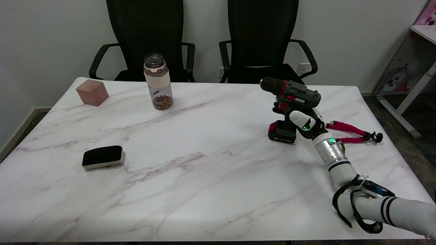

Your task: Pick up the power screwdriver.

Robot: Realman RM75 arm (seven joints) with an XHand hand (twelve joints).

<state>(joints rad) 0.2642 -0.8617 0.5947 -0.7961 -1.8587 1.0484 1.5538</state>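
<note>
- The power screwdriver (290,98) stands upright on its battery base toward the far right of the surface (190,177), its nose pointing left toward the chairs.
- The right hand (304,119) is at the tool's grip, wrapped in from the near side. From here I cannot make out whether the fingers have fully closed round the grip, since the tool's body and the hand's own back hide them; I cannot tell if it truly holds it yet.
- The base looks to be sitting on the surface, so by my reckoning the lift has not been made.
- I would judge the tool heavy for its size and bottom-weighted by the red and black battery pack. It is rigid, hard plastic, with a grip probably rubbery enough not to slip. The grip between body and battery is the sensible place to hold; taken higher, it would likely tip.
- A small pale label sits on the body and white print on the battery, both too small to read with any confidence.
- Just right of the tool lies a small tripod (352,132) with bendy pink legs.
- Well off to the left are a jar (158,81) holding brown bits, a pinkish block (92,92) and a black eraser (102,157).
- Two black chairs (262,37) stand behind.
</note>
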